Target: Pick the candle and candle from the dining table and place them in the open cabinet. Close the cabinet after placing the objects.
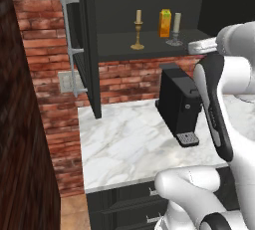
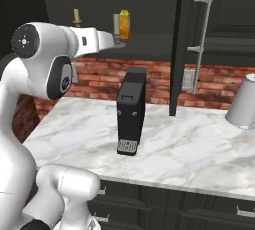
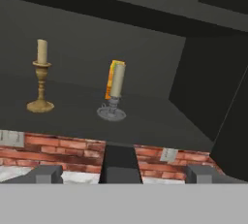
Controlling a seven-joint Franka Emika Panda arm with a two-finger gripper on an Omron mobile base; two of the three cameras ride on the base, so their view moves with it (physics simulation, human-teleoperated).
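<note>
Brass candle: brass-gold candle stands upright on the cabinet shelf, ahead of the gripper and off to its left in the hand view.
Silver candle: grey-silver candle stands upright on the same shelf, almost straight ahead of the gripper, well apart from its tips.
Carton: amber-orange carton sits just behind the silver candle, partly hidden by it; no readable print.
Gripper: jaws spread wide, nothing between them; it hangs short of the shelf edge.
Cabinet: black cabinet is open, its door standing out with a silver bar handle.
Writing: none legible anywhere.
Left base view: shows both candles and the carton in a row, coffee machine below on the marble worktop.
Right base view: adds a grey jug at the far right and a second door handle; the arm hides part of the shelf.
</note>
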